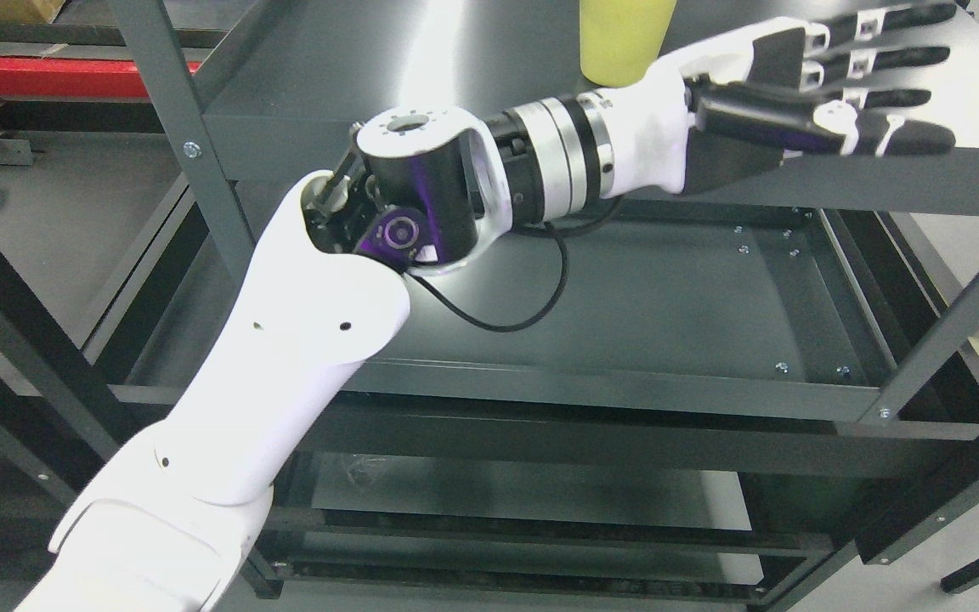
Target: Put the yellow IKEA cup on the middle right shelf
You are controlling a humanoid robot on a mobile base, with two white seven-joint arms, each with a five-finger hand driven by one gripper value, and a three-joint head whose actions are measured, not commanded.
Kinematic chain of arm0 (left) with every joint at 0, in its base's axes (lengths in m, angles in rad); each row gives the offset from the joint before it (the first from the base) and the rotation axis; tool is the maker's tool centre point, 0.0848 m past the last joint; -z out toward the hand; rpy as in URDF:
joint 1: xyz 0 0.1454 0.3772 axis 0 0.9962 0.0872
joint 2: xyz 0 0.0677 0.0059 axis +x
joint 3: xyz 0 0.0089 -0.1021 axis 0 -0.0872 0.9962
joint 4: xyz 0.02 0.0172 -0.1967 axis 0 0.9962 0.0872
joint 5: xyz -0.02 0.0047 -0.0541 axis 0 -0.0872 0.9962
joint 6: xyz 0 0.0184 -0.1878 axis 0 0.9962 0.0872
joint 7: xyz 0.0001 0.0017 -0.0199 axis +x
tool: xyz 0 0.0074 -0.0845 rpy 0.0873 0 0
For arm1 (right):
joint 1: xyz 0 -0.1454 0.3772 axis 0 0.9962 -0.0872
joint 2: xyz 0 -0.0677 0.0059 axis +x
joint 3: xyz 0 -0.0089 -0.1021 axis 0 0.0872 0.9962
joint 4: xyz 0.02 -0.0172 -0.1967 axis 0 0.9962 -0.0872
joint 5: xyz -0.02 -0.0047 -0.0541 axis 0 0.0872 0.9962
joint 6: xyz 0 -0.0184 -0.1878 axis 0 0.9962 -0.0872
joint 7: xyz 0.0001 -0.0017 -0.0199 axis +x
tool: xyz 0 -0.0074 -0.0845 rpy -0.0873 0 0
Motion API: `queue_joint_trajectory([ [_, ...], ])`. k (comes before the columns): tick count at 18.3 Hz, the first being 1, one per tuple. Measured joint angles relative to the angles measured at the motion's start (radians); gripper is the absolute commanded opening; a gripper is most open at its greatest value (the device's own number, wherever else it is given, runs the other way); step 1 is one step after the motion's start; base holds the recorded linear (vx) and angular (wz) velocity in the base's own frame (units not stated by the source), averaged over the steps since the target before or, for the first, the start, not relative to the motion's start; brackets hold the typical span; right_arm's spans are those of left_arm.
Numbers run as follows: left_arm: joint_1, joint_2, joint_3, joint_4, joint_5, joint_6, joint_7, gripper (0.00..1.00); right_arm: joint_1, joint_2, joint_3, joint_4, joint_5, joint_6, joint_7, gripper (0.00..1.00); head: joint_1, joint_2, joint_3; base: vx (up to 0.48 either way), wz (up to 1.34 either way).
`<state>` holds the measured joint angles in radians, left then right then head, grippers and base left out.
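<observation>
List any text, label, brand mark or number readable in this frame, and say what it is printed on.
None can be read.
Yellow cup: visible side is plain, no brand mark showing; its top is cut off by the frame.
Left hand and arm: no lettering visible.
Shelf and frame: bare dark metal with screws only, no labels.

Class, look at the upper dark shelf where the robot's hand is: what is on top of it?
A yellow cup stands on the upper shelf, its top cut off by the frame. The left hand, fingers straight and open, reaches over the shelf beside it. The shelf surface beneath the hand is covered.
</observation>
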<state>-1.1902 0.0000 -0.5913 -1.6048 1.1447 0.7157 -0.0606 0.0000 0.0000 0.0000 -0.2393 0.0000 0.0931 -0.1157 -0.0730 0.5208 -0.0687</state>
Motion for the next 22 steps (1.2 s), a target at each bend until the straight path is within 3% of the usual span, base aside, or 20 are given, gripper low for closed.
queue_joint_trajectory([
  [8,0.145,0.000,-0.114,-0.016,-0.023,0.004,-0.013,0.98,0.000,0.000,0.000,0.000,0.000,0.000,0.000,0.99,0.0000,0.000,0.000,0.000,0.00],
  [11,0.221,0.000,-0.150,-0.007,-0.143,0.002,-0.019,0.99,0.000,0.000,0.000,0.000,0.000,0.000,0.000,0.99,0.0000,0.000,0.000,0.000,0.00],
  [13,0.270,0.000,-0.153,0.012,-0.278,-0.060,-0.021,0.99,0.000,0.000,0.000,0.000,0.000,0.000,0.000,0.99,0.0000,0.000,0.000,0.000,0.00],
  [16,0.355,0.000,-0.126,0.048,-0.500,-0.232,-0.021,0.99,0.000,0.000,0.000,0.000,0.000,0.000,0.000,0.99,0.0000,0.000,0.000,0.000,0.00],
  [19,0.466,0.000,-0.055,0.084,-0.751,-0.411,-0.018,0.99,0.000,0.000,0.000,0.000,0.000,0.000,0.000,0.99,0.0000,0.000,0.000,0.000,0.00],
  [22,0.577,0.000,0.034,0.106,-0.898,-0.516,-0.009,0.99,0.000,0.000,0.000,0.000,0.000,0.000,0.000,0.99,0.0000,0.000,0.000,0.000,0.00],
])
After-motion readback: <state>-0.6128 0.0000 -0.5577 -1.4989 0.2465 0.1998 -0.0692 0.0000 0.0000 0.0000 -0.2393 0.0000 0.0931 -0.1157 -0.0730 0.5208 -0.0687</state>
